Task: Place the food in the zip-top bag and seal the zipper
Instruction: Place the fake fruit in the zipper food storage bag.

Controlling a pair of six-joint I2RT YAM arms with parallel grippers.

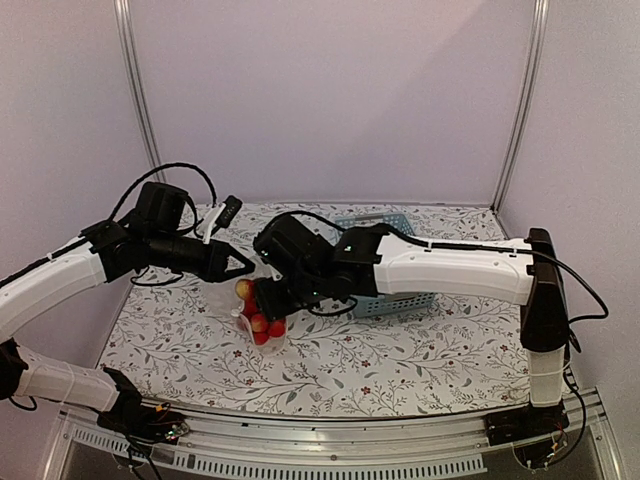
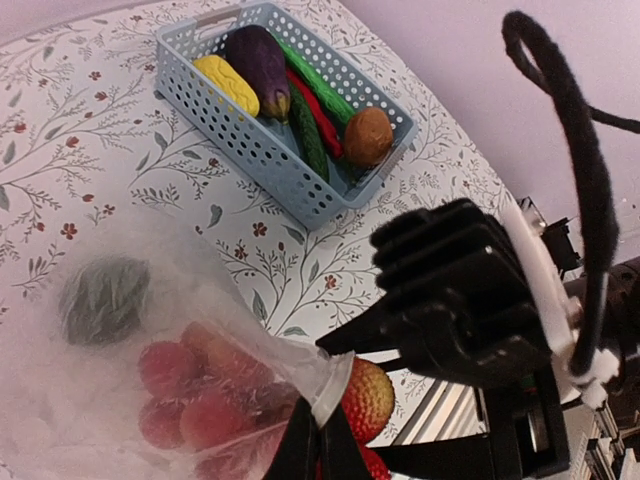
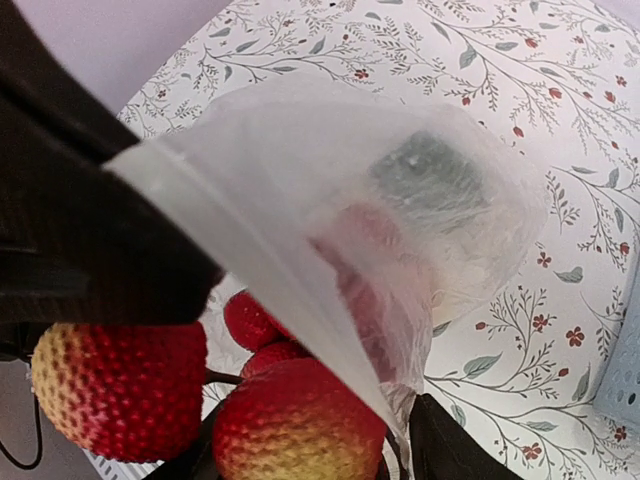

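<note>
the zip-top bag (image 2: 200, 300) is pinched by the left gripper (image 2: 318, 445). red pieces (image 3: 290, 415) between the right gripper (image 3: 320, 455) fingers could be snagged on the floppy rim.

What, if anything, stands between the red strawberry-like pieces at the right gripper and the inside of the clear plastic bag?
Only the rim strip of the clear plastic bag, pinched by the left gripper. In the right wrist view it slants across the red strawberry-like pieces between the right gripper fingers. Nothing else visible does.
</note>
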